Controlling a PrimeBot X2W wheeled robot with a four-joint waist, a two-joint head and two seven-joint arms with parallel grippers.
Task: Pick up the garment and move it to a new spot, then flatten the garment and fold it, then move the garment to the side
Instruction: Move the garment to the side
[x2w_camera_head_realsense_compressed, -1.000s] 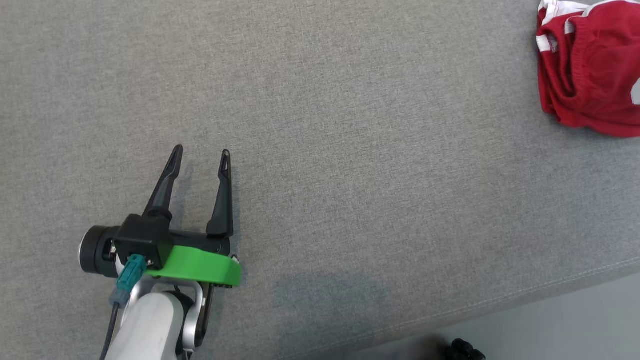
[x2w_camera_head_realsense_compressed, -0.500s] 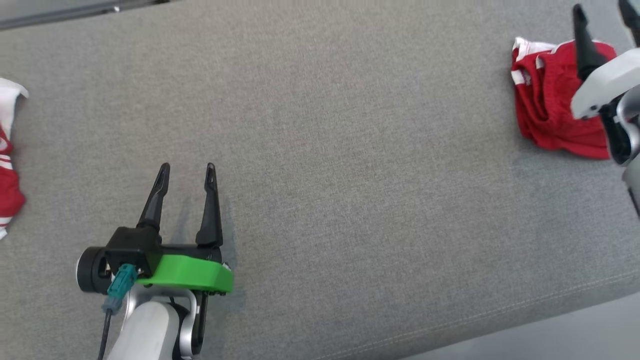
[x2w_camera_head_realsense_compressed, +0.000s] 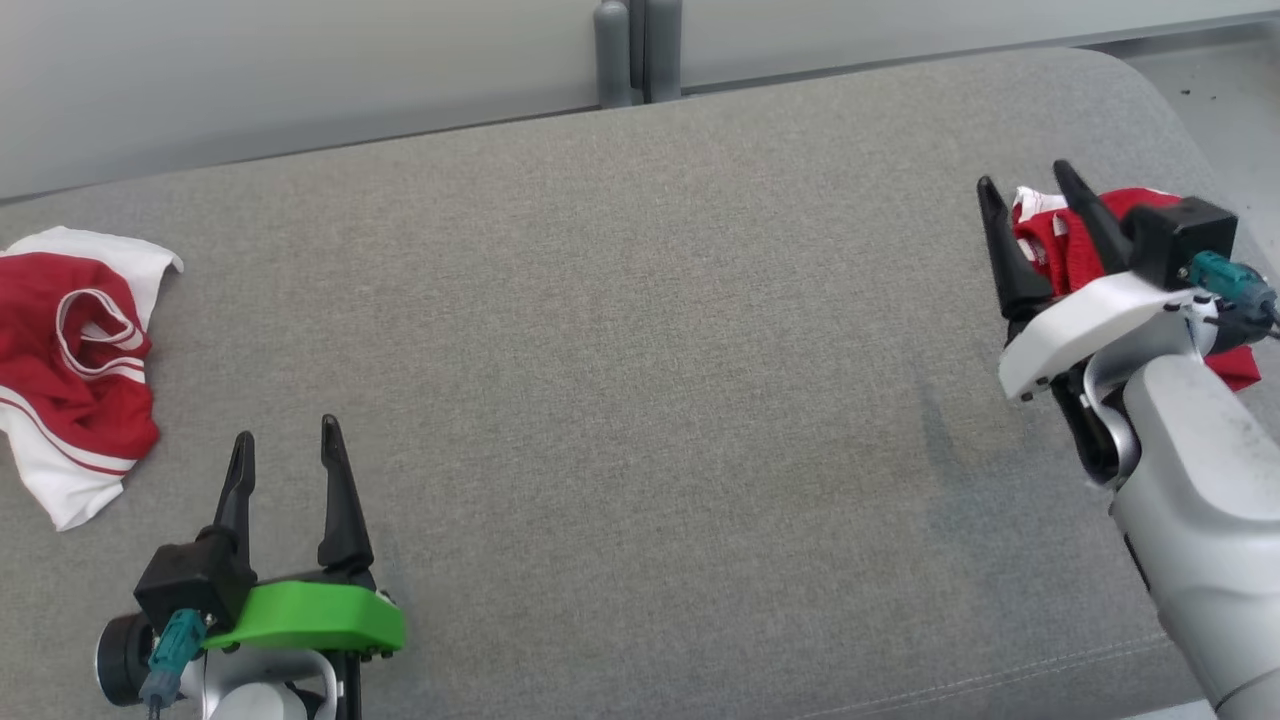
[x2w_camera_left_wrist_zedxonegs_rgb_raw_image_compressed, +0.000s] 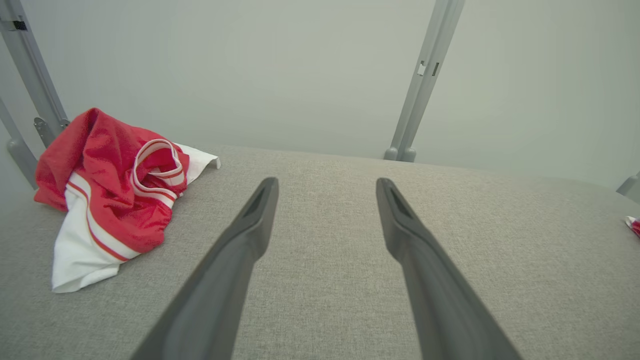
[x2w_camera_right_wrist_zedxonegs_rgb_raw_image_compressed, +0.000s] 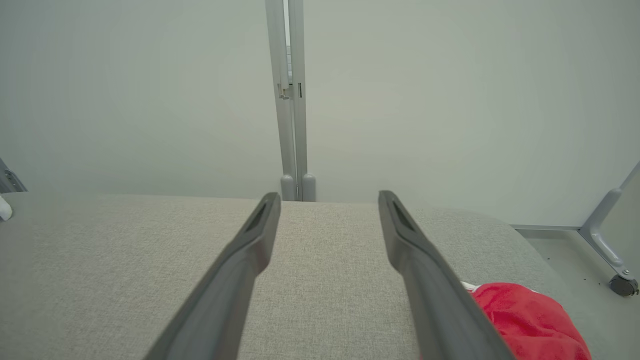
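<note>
A red-and-white garment (x2w_camera_head_realsense_compressed: 75, 350) lies crumpled at the far left of the grey worktop (x2w_camera_head_realsense_compressed: 640, 350), its white hem towards the near side; nothing rests on it or covers it; near it, a little to its right, the left fingers (x2w_camera_head_realsense_compressed: 340, 500) point to the far side, spread wide with nothing between them, well apart from that cloth; the left arm (x2w_camera_head_realsense_compressed: 260, 700) enters from the near edge, its wrist level above the fabric; the middle of the worktop is bare, and behind its far edge a grey post (x2w_camera_head_realsense_compressed: 637, 50) stands against a pale wall (x2w_camera_head_realsense_compressed: 250, 70); at the far right a red garment (x2w_camera_head_realsense_compressed: 1070, 245) sits bunched close to the rounded corner, partly hidden by the right fingers (x2w_camera_head_realsense_compressed: 1008, 255); these are also spread wide and grip nothing, poised over the cloth's left part and pointing far-left; whether they touch it I cannot tell; the pale right arm (x2w_camera_head_realsense_compressed: 1200, 500) slants in from the near right.
</note>
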